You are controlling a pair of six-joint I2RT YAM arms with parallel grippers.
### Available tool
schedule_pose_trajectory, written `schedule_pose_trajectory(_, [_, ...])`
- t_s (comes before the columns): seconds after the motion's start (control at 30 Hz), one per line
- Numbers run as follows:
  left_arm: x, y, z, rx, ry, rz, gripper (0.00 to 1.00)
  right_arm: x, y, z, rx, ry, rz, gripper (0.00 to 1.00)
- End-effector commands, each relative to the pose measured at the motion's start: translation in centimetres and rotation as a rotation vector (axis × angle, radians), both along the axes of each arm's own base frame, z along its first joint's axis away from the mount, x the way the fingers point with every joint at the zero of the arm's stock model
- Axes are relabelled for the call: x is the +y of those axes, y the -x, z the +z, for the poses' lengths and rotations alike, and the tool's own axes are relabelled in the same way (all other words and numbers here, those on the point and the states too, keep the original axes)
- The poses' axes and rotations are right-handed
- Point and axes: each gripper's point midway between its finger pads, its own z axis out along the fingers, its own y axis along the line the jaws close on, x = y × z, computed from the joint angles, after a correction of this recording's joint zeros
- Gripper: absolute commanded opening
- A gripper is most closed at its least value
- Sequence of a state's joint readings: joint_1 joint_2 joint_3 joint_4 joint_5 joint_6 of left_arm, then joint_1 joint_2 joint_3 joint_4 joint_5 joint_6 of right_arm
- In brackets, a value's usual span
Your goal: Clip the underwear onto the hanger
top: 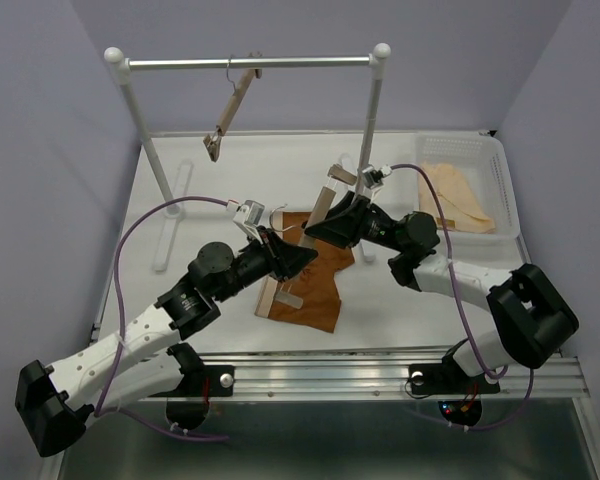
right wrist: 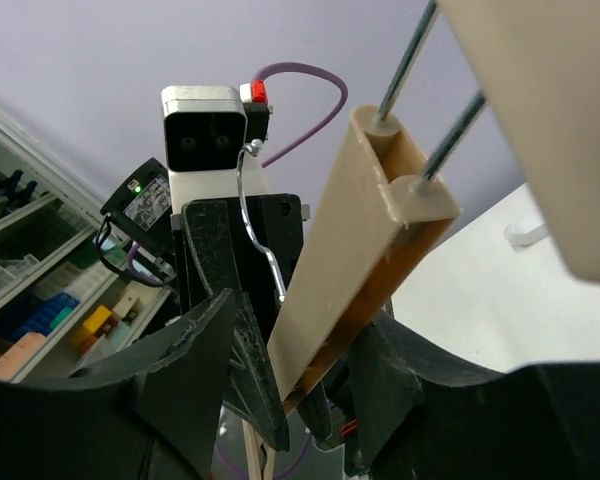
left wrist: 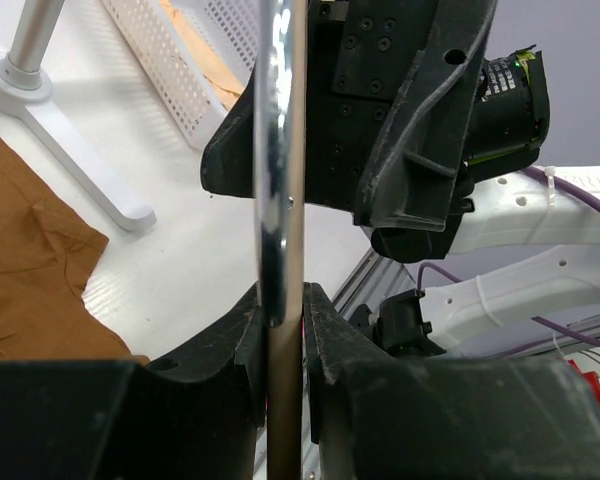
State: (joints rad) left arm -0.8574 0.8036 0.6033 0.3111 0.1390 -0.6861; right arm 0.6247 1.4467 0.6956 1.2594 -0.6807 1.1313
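The rust-brown underwear [top: 320, 295] lies flat on the table in front of both arms; it also shows at the left of the left wrist view [left wrist: 30, 270]. The light-wood hanger [top: 332, 188] is held slanted in the air above it, one clip end toward the far right. My left gripper [top: 300, 257] is shut on the hanger's bar [left wrist: 285, 400], with the metal hook wire [left wrist: 278, 150] just ahead of its jaws. My right gripper [top: 327, 228] faces the left one and is open, its fingers either side of a wooden clip end [right wrist: 340, 260] of the hanger; only the right finger [right wrist: 400, 380] seems to touch it.
A white rack with a metal rail [top: 250, 63] stands at the back, a second wooden hanger [top: 230, 110] hooked on it. A white basket [top: 502, 190] with pale peach garments [top: 460, 195] sits at the far right. The rack's foot [left wrist: 40, 100] lies close by.
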Motion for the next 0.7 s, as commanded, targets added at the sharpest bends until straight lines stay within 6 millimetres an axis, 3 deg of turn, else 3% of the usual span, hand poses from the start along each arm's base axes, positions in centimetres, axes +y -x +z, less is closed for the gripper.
schedule_pose_trajectory(0.0, [0.5, -0.5, 4.5, -0.091, 0.086, 0.038, 0.0, -0.3, 1.6, 4.1, -0.15, -0.113, 0.026, 0.45])
schedule_pose_trajectory(0.07, [0.7, -0.5, 5.0, -0.101, 0.092, 0.048, 0.0, -0.2, 1.6, 4.0, -0.142, -0.109, 0.035, 0.38])
schedule_pose_trajectory(0.1, [0.8, -0.5, 5.1, -0.102, 0.093, 0.049, 0.0, -0.1, 1.6, 3.9, -0.138, -0.106, 0.042, 0.3])
schedule_pose_trajectory(0.33, [0.7, -0.6, 5.1, -0.087, 0.084, 0.054, 0.0, -0.5, 2.5, 4.8, -0.142, -0.17, 0.09, 0.08])
schedule_pose_trajectory(0.4, [0.8, -0.8, 4.4, -0.059, 0.053, 0.065, 0.14, -0.5, 2.4, 5.1, -0.153, -0.171, 0.086, 0.01])
schedule_pose_trajectory(0.43, [0.9, -0.9, 4.4, -0.057, 0.049, 0.069, 0.34, -0.4, 2.2, 5.1, -0.14, -0.157, 0.078, 0.01])
schedule_pose_trajectory(0.5, [0.9, -0.5, 4.1, -0.057, 0.034, 0.052, 0.51, -0.2, 1.8, 5.2, -0.177, -0.129, 0.046, 0.01])
schedule_pose_trajectory(0.53, [0.8, -0.4, 4.1, -0.058, 0.029, 0.046, 0.67, 0.1, 1.1, 4.5, -0.141, -0.09, 0.024, 0.01])
schedule_pose_trajectory(0.6, [1.0, -0.2, 4.0, -0.053, 0.021, 0.041, 0.76, 0.0, 0.7, 4.8, -0.155, -0.063, -0.016, 0.01])
schedule_pose_trajectory(0.63, [1.1, -0.1, 4.0, -0.051, 0.019, 0.041, 0.87, 0.2, -0.1, 4.1, -0.141, -0.027, -0.052, 0.01])
schedule_pose_trajectory(0.67, [1.2, 0.0, 4.0, -0.053, 0.019, 0.041, 0.91, 0.3, -0.3, 3.9, -0.144, -0.008, -0.062, 0.01])
